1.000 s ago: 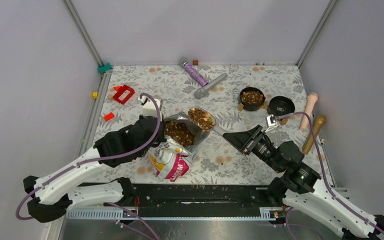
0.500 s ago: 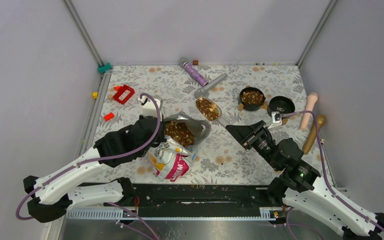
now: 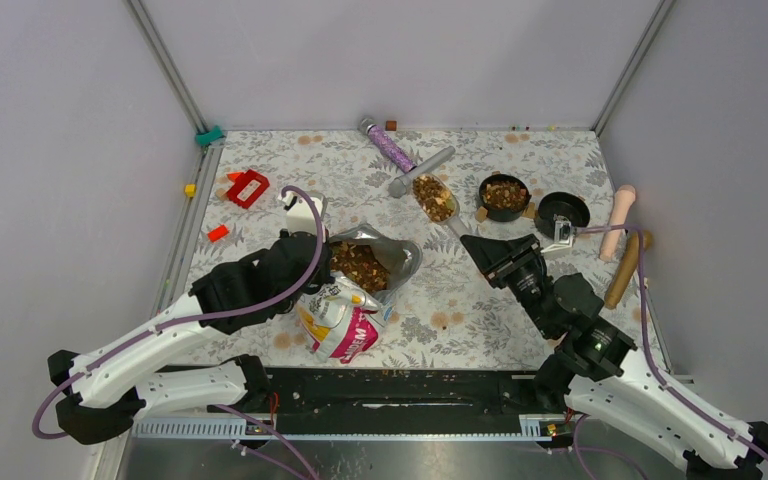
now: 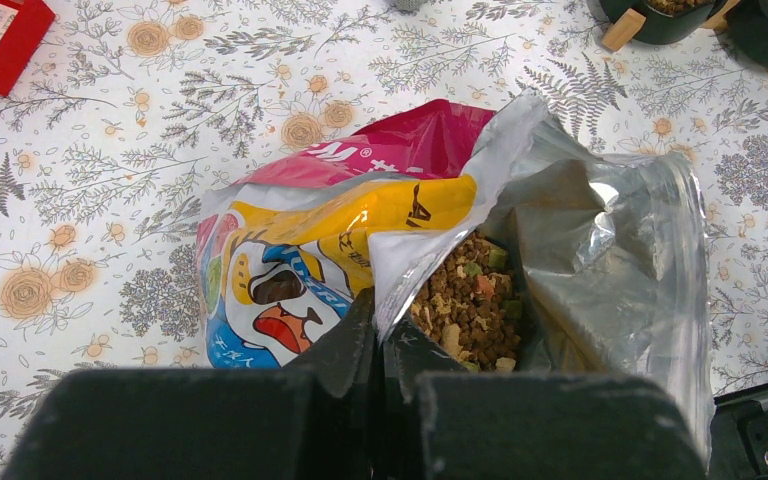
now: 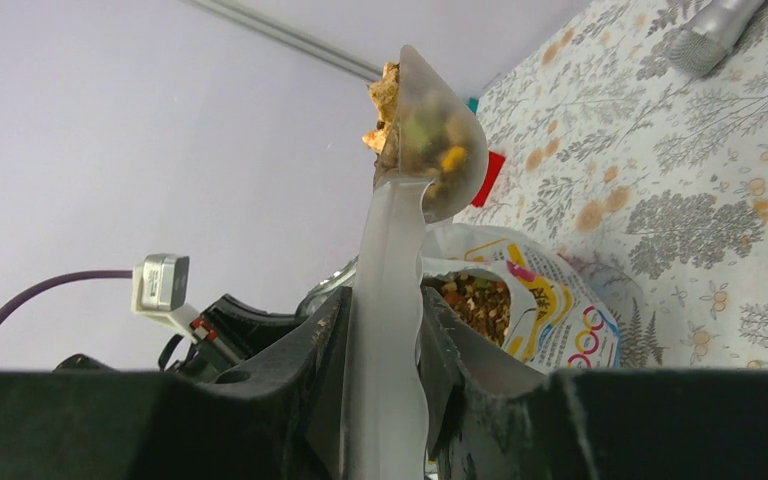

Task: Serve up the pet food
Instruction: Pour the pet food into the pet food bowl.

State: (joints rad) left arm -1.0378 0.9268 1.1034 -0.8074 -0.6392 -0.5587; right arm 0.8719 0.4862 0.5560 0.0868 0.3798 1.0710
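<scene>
The pet food bag (image 3: 345,318) lies open at centre left, its brown kibble (image 3: 358,266) showing inside the silver lining. My left gripper (image 3: 320,262) is shut on the bag's rim; in the left wrist view the gripper (image 4: 380,335) pinches the white edge of the bag (image 4: 290,250) beside the kibble (image 4: 465,305). My right gripper (image 3: 476,244) is shut on the handle of a translucent scoop (image 3: 434,197) heaped with kibble, held just left of a black bowl (image 3: 504,193) that contains kibble. The right wrist view shows the scoop (image 5: 430,140) held between the right gripper's (image 5: 385,320) jaws.
A second black bowl (image 3: 561,211) sits right of the first. A purple glitter tube (image 3: 388,147) and a grey cylinder (image 3: 422,170) lie at the back. A red block (image 3: 248,187) is at the left. A beige stick (image 3: 618,220) and a wooden stick (image 3: 628,266) lie at the right edge.
My right gripper has carried the loaded scoop from beside the bag's mouth back and to the right, close to the filled bowl. The left arm and bag have stayed still.
</scene>
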